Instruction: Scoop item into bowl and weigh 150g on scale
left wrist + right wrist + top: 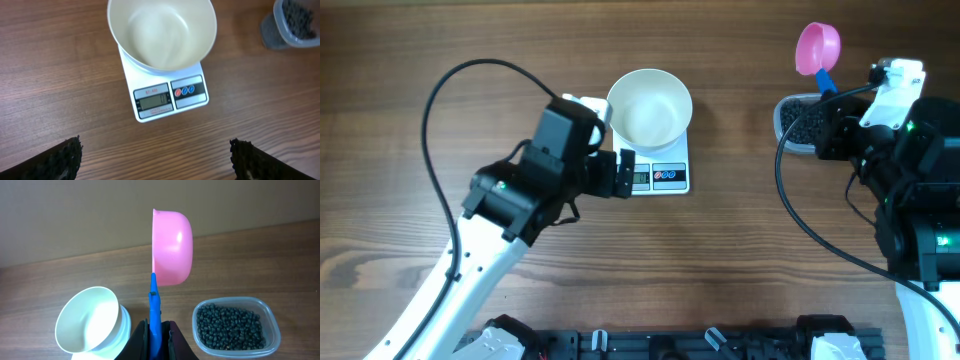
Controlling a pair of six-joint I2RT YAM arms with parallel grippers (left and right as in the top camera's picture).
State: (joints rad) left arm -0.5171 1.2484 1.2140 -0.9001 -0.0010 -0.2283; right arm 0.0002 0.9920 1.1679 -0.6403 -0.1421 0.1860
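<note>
Right wrist: item point(229, 327) tiny blk round beads in clear tub point(271, 325).

tub point(269, 314): clear plastic, rounded corners, far right
scoop point(818, 46): pink cup, blue handle, beyond the tub
table point(740, 270): brown wood grain

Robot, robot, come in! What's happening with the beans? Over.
Left gripper open. Right gripper shut on scoop. Bowl empty on scale; beans in tub. Path clear.

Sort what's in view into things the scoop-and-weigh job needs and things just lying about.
Job: white bowl, scale under it, black beads in clear tub, pink scoop in right hand.
Not job: arm cables, black rail at table's near edge.
</note>
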